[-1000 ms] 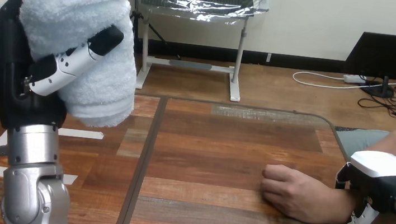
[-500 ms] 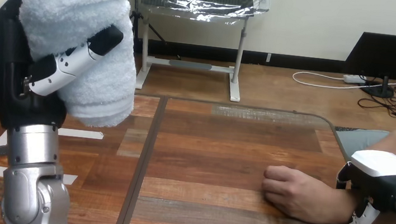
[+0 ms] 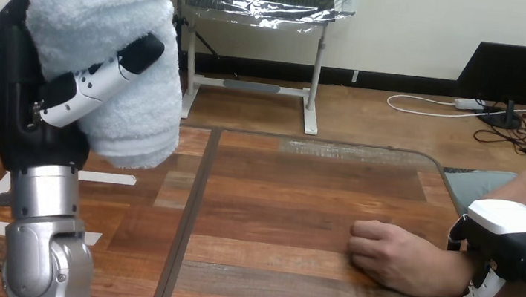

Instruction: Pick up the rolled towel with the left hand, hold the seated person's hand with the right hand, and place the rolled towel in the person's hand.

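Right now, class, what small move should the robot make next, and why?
Probably swing the left hand, gripping the rolled towel up at the left, rightward and down toward the person's hand. That hand rests on the table with fingers curled, the right hand clasps its wrist, and bare table lies between.

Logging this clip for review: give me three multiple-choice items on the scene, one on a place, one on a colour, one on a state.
1. Where is the rolled towel? A on the floor; B raised in the left hand; C in a basket.
2. Its colour? A pale whitish; B red; C black.
3. The person's hand is: A open, palm up; B lifted high; C closed, resting on the table.
Answers: B, fingers curl round it at the view's left; A, the cloth is pale all over; C, fingers are folded under and it lies on the wood.
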Available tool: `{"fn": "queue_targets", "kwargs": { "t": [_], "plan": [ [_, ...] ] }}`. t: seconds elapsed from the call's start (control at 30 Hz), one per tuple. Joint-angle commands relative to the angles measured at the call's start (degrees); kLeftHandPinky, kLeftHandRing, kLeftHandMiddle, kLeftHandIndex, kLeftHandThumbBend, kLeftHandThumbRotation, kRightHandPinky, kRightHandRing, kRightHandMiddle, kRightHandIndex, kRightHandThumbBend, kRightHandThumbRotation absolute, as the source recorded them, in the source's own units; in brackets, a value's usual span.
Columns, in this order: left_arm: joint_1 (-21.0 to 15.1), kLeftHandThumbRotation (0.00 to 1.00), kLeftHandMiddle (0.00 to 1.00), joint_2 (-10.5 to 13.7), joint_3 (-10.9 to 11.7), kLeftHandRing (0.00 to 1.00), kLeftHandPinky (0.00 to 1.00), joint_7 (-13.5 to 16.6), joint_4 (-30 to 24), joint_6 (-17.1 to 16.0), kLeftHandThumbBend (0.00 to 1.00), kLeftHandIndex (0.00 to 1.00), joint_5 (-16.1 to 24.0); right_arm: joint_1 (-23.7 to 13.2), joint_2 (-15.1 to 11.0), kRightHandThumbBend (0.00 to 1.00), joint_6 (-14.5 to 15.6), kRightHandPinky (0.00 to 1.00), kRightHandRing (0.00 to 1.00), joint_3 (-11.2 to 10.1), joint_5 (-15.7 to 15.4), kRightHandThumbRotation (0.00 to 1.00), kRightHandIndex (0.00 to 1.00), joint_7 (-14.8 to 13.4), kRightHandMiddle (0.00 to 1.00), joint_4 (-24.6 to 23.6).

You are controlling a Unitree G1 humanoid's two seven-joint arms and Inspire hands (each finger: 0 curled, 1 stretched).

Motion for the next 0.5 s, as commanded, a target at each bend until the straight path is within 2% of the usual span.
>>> {"fn": "queue_targets", "kwargs": {
  "t": [0.0,0.47],
  "plan": [
    [-3.37,0.00,0.34,0.38,0.05,0.27,0.21,-0.43,-1.17,-1.26,0.53,0.39,0.13,-1.77,-0.90,0.90,0.28,0.11,0.18,-0.85,0.74,0.08,0.51,-0.30,0.29,1.75],
    [-3.31,0.00,0.34,0.26,-0.01,0.27,0.22,-0.51,-0.89,-1.39,0.52,0.39,0.64,-2.11,-1.59,0.91,0.74,0.08,0.15,-2.02,1.72,0.07,0.51,0.71,0.25,-0.14]
  ]
}}
